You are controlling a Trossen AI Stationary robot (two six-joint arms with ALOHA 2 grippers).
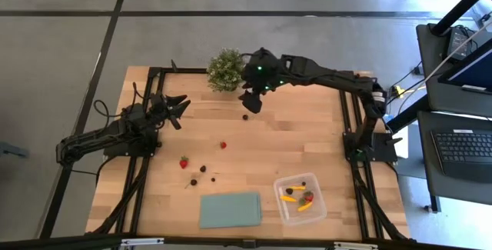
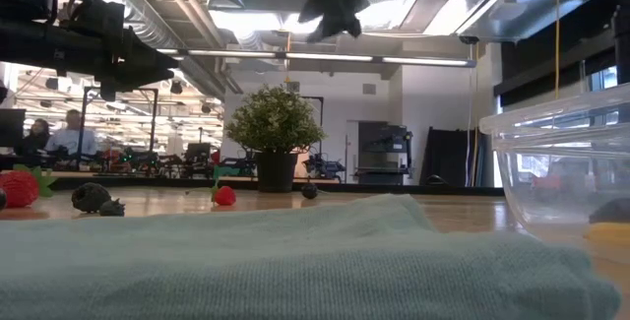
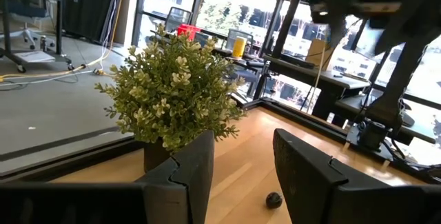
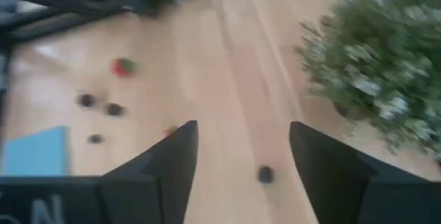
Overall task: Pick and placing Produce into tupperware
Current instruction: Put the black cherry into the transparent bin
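Clear tupperware (image 1: 300, 198) sits near the front right corner of the wooden worktop (image 1: 300, 131), holding a strawberry (image 1: 307, 196), three yellow-orange pieces (image 1: 289, 198) and some dark berries (image 1: 303, 183). Loose produce lies to its left: a strawberry (image 1: 184, 161), a smaller red piece (image 1: 224, 145) and a cluster of dark berries (image 1: 204, 170) just behind the pale-green sheet (image 1: 230, 208). One dark berry (image 1: 245, 116) (also seen in the right wrist view (image 4: 265, 174)) lies apart at the middle rear, near the potted plant (image 1: 224, 70).

Right gripper (image 1: 253, 100) hangs above the worktop over this lone berry, jaws spread and holding nothing; the berry shows between its two fingers (image 4: 169, 155) but well below them. Left gripper (image 1: 177, 110) rests at the left side of the worktop, jaws spread and empty, pointing toward the plant (image 3: 172, 93) and the same berry (image 3: 274, 199).
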